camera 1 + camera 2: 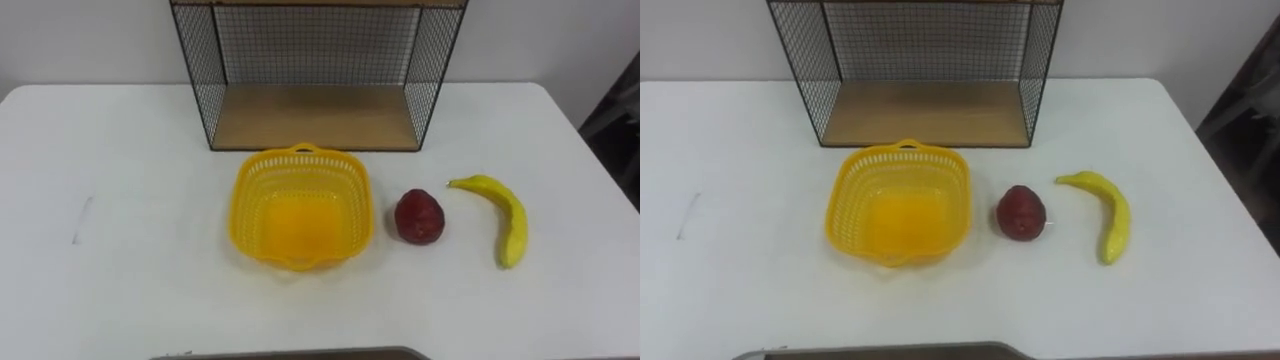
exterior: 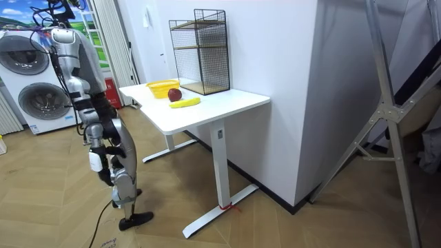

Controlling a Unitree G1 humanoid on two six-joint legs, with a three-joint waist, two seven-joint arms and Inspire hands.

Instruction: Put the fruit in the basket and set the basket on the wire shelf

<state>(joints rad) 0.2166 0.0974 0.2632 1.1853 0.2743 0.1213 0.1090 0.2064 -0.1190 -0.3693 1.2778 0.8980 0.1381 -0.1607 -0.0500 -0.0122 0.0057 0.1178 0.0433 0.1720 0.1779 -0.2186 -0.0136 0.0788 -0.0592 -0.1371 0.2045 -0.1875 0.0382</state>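
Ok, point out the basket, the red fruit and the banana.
basket [image 1: 249, 203]: left eye view, left wall.
red fruit [image 1: 418, 217]: left eye view, its middle.
banana [image 1: 513, 220]: left eye view, mid-curve.

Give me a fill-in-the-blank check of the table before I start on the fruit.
1. The yellow basket is ____ inside.
2. The red fruit lies on the white table on the basket's ____ side, by the robot's own sides.
3. The fruit farthest from the basket is the ____.
4. Seen from the robot, the wire shelf stands ____ the basket.
Missing words: empty; right; banana; behind.
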